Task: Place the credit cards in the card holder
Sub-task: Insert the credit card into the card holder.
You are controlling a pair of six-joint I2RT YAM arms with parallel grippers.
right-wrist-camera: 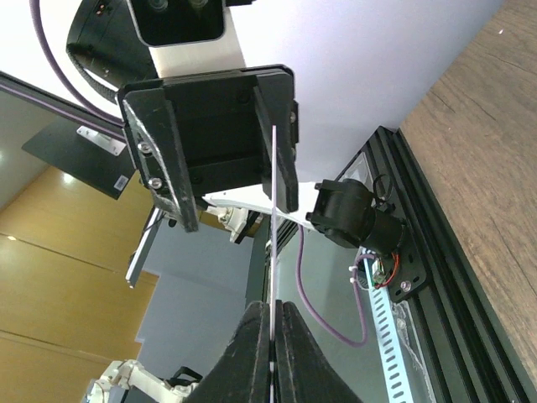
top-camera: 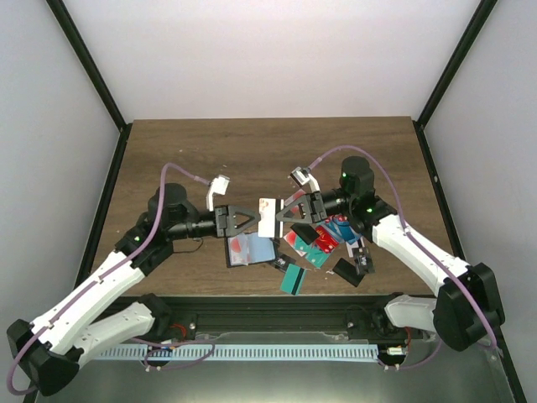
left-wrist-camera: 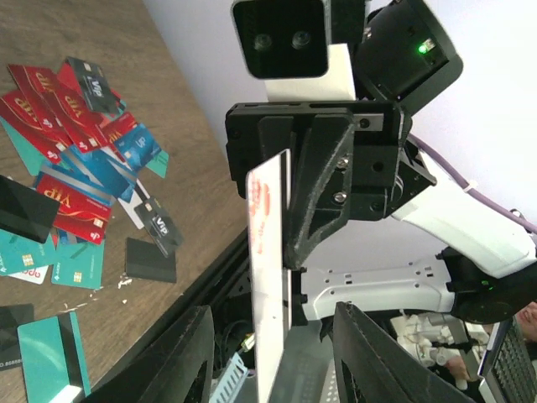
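Dark wood desk (top-camera: 252,151), white walls (top-camera: 268,50), black corner posts (top-camera: 88,63). Right gripper (right-wrist-camera: 273,309) clamped on white credit card (left-wrist-camera: 267,252); left gripper (left-wrist-camera: 273,315) closing around it.

I have a dark wood-grain table (top-camera: 252,151) under the rig. The card holder (top-camera: 250,250) lies open on it near the front edge, blue-grey inside up. Just right of it, red cards (top-camera: 304,242) and blue cards (top-camera: 340,225) overlap in a loose heap. A teal card (top-camera: 293,280) and a black card (top-camera: 347,272) lie nearer the edge.
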